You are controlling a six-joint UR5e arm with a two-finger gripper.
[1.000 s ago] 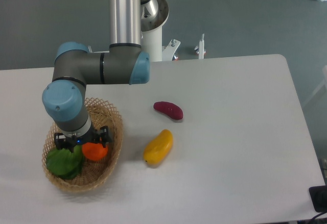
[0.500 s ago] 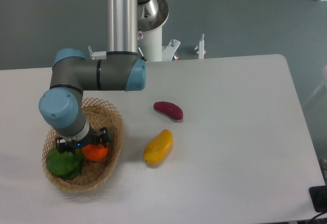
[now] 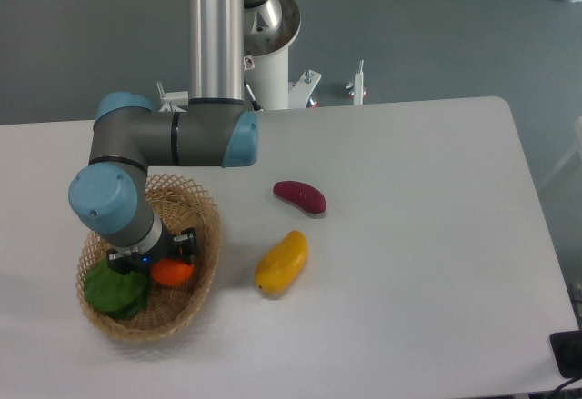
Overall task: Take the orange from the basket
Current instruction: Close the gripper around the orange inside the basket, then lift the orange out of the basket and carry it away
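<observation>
Reaching down into the basket [image 3: 202, 276], the gripper [image 3: 156, 263] sits right over the orange [image 3: 172, 273], which lies inside the basket near its right side. The fingers are still open, not closed on the fruit. A green vegetable [image 3: 115, 290] lies just beside the orange in the basket. On the table [image 3: 409, 235], a yellow fruit [image 3: 282, 261] and a dark red one [image 3: 300, 195] lie apart from the basket.

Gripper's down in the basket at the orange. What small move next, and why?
Probably close the gripper on the orange. It sits low in the basket, right over the orange, beside the green vegetable; the fingers are still open, so confirm the grasp before lifting.
</observation>
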